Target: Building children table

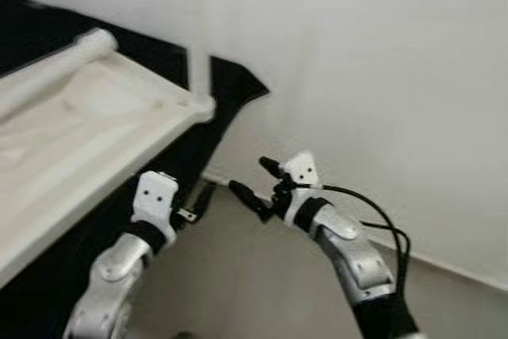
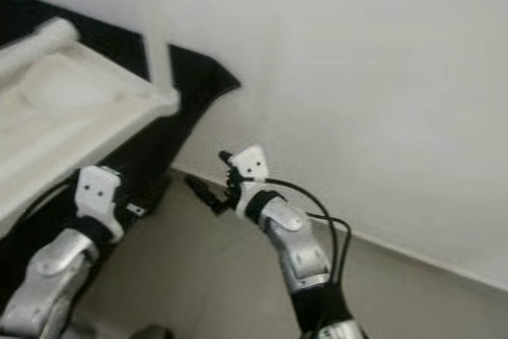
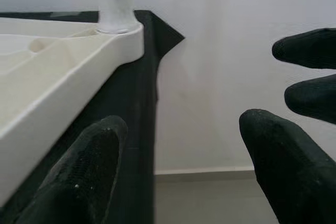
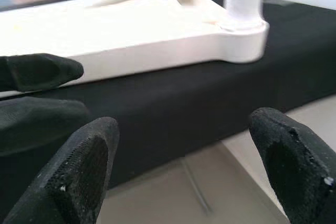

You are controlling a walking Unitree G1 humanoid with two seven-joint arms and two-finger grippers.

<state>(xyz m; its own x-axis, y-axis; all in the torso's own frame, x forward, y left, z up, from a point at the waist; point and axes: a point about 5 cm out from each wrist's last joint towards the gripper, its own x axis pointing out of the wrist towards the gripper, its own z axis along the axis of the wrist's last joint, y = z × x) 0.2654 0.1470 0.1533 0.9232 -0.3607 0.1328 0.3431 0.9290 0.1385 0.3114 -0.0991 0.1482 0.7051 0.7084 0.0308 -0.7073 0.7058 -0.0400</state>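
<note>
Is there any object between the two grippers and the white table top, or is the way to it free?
Nothing visible stands between. Both the left gripper and right gripper are open, empty, below the white table top corner, which lies upside down on a black surface.

Soft, even daylight fills the scene, and the pale wall shows no glare. Both head views are slightly blurred and washed out. The cream table top is nearly overexposed against the black cloth. In the wrist views the near fingertips are fairly sharp.
</note>
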